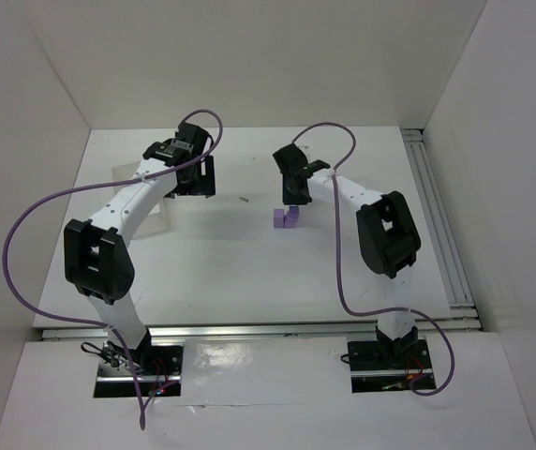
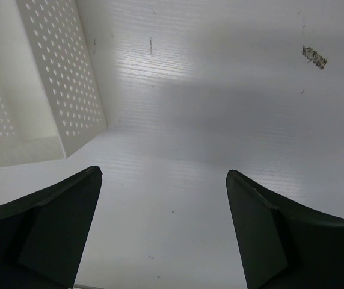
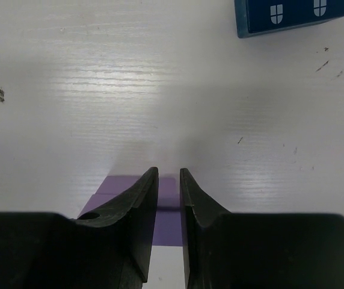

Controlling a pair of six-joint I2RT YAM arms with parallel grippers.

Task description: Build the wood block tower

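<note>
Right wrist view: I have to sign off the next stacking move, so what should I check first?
1. The left gripper open and empty: ok.
2. The right gripper lined up over the purple blocks: ok.
3. The right gripper's hold on a block: cannot tell.
4. The blue block free on the table, apart from the purple blocks: ok.
5. The white tray clear of the left gripper: ok.

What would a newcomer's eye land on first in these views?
The light-purple blocks mid-table, with the right pincer nearly closed just over them. A dark blue block lies apart beyond it, and the left pincer gapes wide beside a perforated white tray.
</note>
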